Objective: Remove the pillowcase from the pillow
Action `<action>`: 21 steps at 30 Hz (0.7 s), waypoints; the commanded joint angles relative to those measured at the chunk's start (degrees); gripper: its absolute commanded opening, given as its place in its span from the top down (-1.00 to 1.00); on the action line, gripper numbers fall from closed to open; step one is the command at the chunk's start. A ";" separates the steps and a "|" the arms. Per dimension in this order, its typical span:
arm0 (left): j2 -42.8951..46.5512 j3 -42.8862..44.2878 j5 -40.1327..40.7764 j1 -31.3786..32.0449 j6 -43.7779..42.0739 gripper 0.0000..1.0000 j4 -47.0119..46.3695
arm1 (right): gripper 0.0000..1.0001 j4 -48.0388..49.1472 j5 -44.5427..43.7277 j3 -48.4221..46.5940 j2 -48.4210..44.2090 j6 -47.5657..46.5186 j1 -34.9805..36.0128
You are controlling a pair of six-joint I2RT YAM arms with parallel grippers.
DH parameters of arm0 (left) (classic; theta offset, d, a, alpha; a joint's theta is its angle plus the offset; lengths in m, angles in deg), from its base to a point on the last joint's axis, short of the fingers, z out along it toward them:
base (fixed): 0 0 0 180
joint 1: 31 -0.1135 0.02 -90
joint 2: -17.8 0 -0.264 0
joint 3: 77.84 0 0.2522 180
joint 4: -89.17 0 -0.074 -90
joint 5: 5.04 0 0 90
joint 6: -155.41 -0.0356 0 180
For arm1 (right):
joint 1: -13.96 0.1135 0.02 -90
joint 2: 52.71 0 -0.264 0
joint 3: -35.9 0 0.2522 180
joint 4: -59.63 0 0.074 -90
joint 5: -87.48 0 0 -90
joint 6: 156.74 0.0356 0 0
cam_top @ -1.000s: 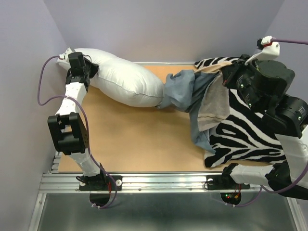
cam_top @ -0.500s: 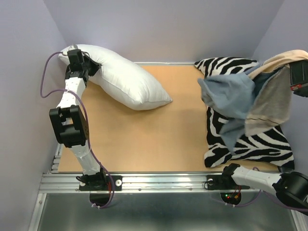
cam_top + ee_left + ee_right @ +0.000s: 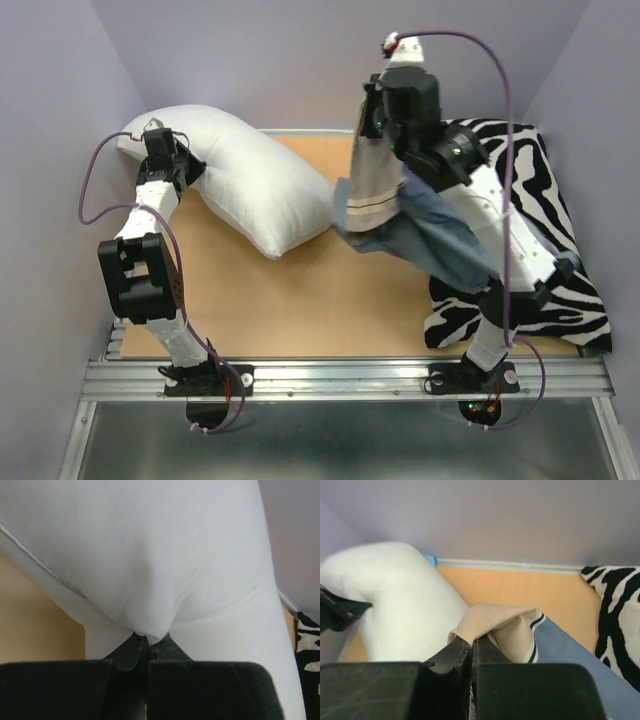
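The white pillow lies bare at the back left of the table, bent over my left gripper, which is shut on a pinch of it. The pillowcase, tan, striped and dusty blue, hangs in the air over the middle of the table, apart from the pillow. My right gripper is shut on its tan edge and holds it up high near the back wall. In the right wrist view the pillow sits to the left below.
A black-and-white zebra-print cushion fills the right side of the table, under the right arm. Lilac walls close in on the left, back and right. The metal rail runs along the near edge.
The pillowcase came off the pillow as my right gripper swung far right, then the gripper carried it back toward the table's middle. The pillow's free end sprang back left and bent.
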 commanded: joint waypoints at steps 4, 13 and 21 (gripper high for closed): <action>5.76 -12.15 7.52 7.46 3.63 1.00 -1.83 | 0.99 4.10 0.25 5.91 -0.49 3.49 -3.14; 15.07 -19.72 16.77 12.40 4.35 0.51 -3.24 | 0.99 14.20 3.68 44.44 -16.99 11.32 -15.19; 23.69 -22.52 15.98 13.98 -0.31 -0.14 -2.28 | 0.75 18.61 6.22 67.13 -23.33 15.62 -16.34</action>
